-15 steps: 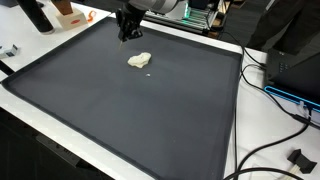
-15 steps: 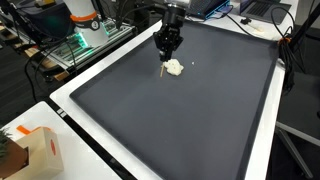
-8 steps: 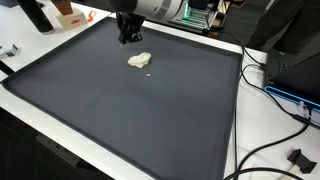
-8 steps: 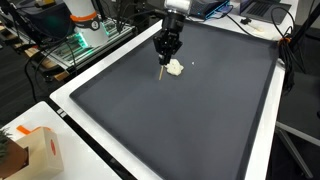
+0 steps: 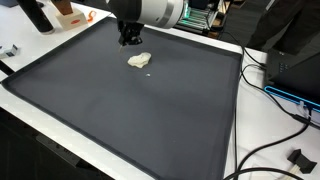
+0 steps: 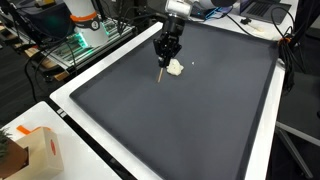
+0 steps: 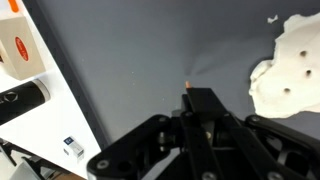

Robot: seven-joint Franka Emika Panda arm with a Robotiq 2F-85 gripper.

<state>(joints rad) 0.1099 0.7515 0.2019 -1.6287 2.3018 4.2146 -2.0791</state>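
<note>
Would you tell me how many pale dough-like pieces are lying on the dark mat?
2. The large lump lies on the mat beside the gripper, which is shut on a thin stick; a tiny crumb sits just apart from it. Finer specks may escape notice.

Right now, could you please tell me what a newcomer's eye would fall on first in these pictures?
The pale lump lies alone on the wide dark mat, toward its far side in both exterior views. Just beside it hangs the gripper, shut on a thin stick that points down at the mat. An orange-and-white box stands at the near table corner in an exterior view.
</note>
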